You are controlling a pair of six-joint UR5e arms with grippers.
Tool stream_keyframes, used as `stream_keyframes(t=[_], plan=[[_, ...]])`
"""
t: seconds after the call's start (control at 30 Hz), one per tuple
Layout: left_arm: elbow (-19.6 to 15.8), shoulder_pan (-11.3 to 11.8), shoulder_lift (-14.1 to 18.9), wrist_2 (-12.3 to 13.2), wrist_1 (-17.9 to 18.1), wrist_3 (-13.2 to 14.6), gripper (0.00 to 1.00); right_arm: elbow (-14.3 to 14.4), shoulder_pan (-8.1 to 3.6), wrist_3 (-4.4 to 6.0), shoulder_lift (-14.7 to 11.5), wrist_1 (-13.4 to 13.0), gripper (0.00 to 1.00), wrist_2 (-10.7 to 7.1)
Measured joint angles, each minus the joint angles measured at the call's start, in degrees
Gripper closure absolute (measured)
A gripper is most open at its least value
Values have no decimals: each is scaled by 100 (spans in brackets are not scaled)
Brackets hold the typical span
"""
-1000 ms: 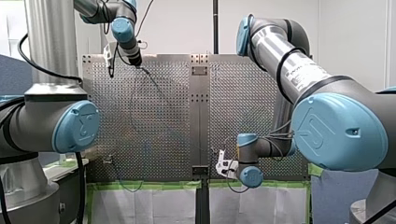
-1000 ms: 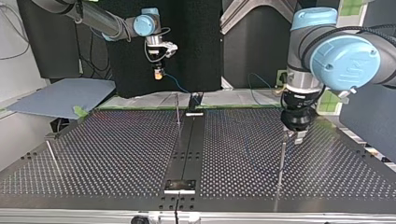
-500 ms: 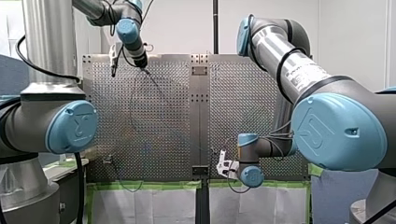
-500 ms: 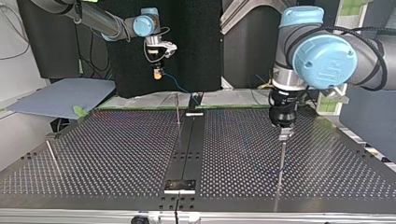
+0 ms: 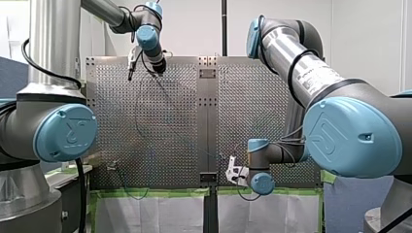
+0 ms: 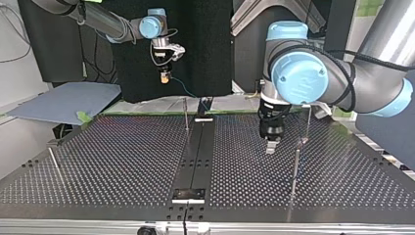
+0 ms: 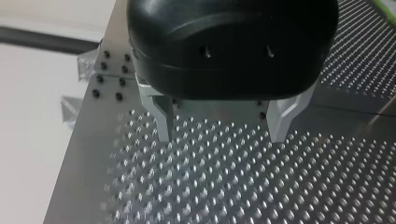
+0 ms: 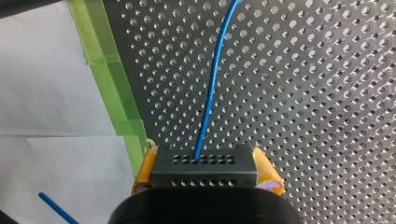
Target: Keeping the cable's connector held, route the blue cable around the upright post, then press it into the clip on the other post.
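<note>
My right hand (image 8: 205,161) is pinching the black connector (image 8: 205,173). Its yellow pads (image 8: 268,173) are pressing against the block's two sides. The blue cable (image 8: 211,84) is coming out of the connector's front face and running ahead of the hand over the perforated surface (image 8: 308,93). It is passing near the strip of green tape (image 8: 108,65) that is lining the surface's edge.

Taking the slim post (image 6: 295,169) in the top view as the marker, my right hand is hanging well apart from it. It is sitting far behind the post and toward the view's left, above the far edge of the surface. From there the cable is sloping down toward that far edge. Nearer the post I cannot tell where the cable is lying, or whether it is touching the post.

My left hand (image 6: 270,146) is hovering near the post, on its left in the top view, with its tips pointing down at the surface and standing apart from the post. In the left wrist view its metal fingers (image 7: 163,122) are standing spread, with only perforated plate showing between and under them.

A thinner rod (image 6: 308,122) is standing just behind the post. Another post (image 6: 186,115) is standing well apart from it, toward the surface's middle.
</note>
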Motion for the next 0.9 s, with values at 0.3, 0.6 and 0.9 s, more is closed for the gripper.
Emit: stream_keyframes(t=[0.3, 0.6, 0.9], plan=[[243, -360, -417, -157, 159, 416, 2, 0, -3, 0, 0, 14, 100, 0], [258, -340, -878, -307, 436, 878, 2, 0, 1, 0, 0, 2, 100, -3], [422, -305, -1296, -421, 793, 1296, 2, -1, 2, -8, 1, -10, 100, -16]])
